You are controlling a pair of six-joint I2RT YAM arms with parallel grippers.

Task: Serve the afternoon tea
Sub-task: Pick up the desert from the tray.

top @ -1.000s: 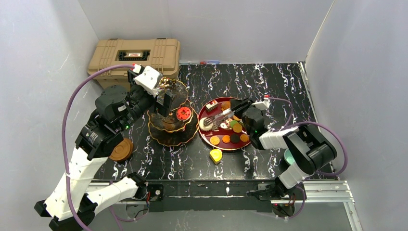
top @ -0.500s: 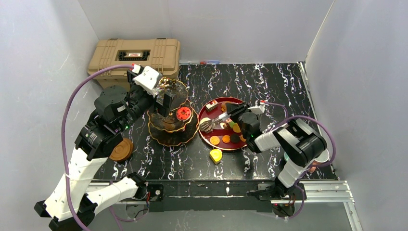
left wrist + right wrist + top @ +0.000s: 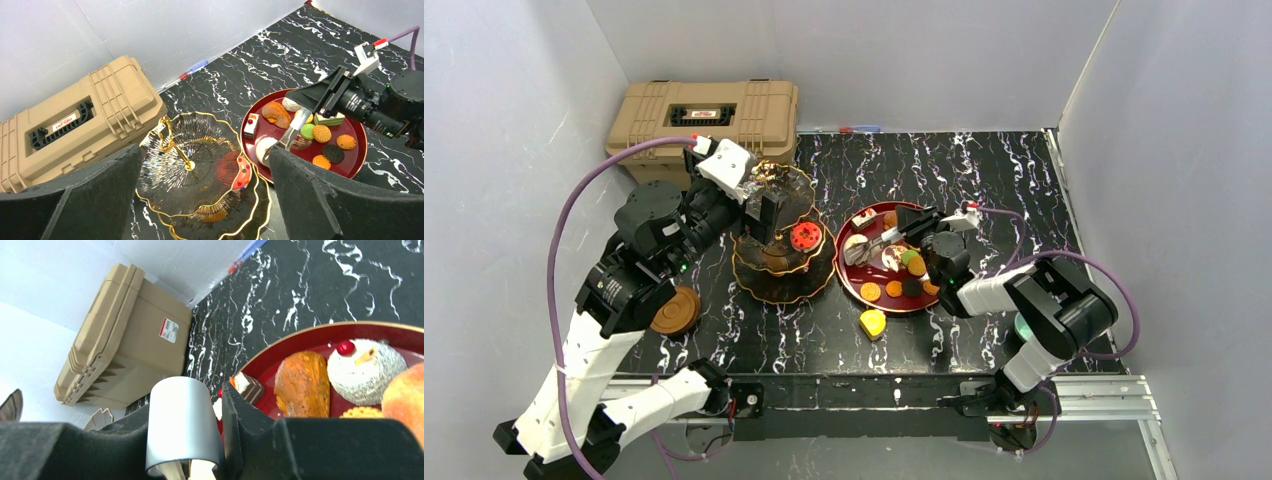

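The dark three-tier stand [image 3: 779, 262] with gold rims stands left of centre, with a red donut [image 3: 804, 236] on its middle tier. My left gripper [image 3: 764, 210] hangs open over the stand's top tier [image 3: 185, 160], nothing between its fingers [image 3: 320, 195]. A red plate [image 3: 844, 265] to the right holds several toy sweets. My right gripper [image 3: 911, 222] is shut on silver tongs [image 3: 874, 245], clamped at their bent end [image 3: 182, 420]. The tongs' tips rest at a round white sweet [image 3: 264, 148] on the plate's left side.
A big tan case [image 3: 709, 115] sits at the back left. One yellow sweet [image 3: 873, 323] lies on the marble table in front of the plate. Brown saucers [image 3: 674, 310] are stacked by the left arm. A teal cup [image 3: 1024, 325] shows partly behind the right arm.
My right gripper has squeezed the tongs narrower, and their tips and the white sweet have shifted slightly toward the far side of the plate. The left arm has barely moved.
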